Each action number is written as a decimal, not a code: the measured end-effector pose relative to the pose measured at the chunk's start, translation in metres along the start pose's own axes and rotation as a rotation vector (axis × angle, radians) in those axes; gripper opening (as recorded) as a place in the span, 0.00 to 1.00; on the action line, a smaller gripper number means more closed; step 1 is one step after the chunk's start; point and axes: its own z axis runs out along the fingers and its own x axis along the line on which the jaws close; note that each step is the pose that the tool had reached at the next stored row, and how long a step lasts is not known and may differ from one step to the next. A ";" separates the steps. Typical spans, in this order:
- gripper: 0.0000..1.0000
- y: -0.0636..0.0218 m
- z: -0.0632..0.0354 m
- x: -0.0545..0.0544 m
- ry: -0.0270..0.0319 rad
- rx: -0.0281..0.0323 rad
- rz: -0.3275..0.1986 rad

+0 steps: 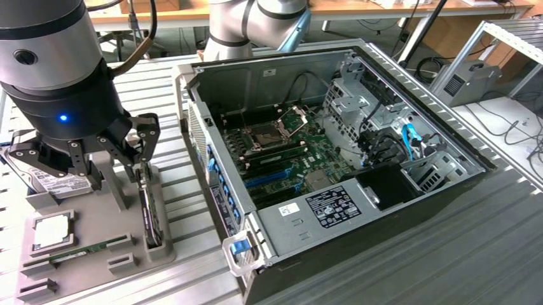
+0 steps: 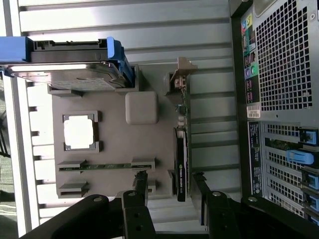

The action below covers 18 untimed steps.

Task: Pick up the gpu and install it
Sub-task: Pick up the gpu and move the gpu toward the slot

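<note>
Exterior and wrist views of a card-installation cell. At the exterior view's left, the arm's gripper hangs over a grey parts holder that rests on the slatted metal bench. The gpu stands on edge in a slot along the holder's side nearest the computer case, in the lower left of the exterior frame. In the wrist view the gripper is released: its two black fingers stand wide apart on either side of the gpu, with a gap showing on each side, so the card is straddled but not grasped. The card's black face and green board edge are visible, and its metal bracket end points away from the fingers. The holder also carries a hard drive in a blue frame, a square processor and a narrow memory stick. The case lies open on the bench, occupying the centre of the exterior frame, with its motherboard exposed.
</note>
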 end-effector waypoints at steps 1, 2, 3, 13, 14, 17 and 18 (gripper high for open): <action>0.48 0.0000 0.0002 0.000 0.0000 0.0000 0.000; 0.48 0.0000 0.0003 0.000 0.0000 0.0000 0.000; 0.48 0.0000 0.0005 0.000 0.0000 0.0000 0.000; 0.48 -0.0001 0.0030 0.000 0.0000 0.0000 0.000; 0.48 -0.0002 0.0032 0.000 0.0000 0.0000 0.000; 0.48 -0.0002 0.0039 0.000 0.0000 0.0000 0.000; 0.48 -0.0001 0.0040 0.000 -0.0001 0.0000 0.000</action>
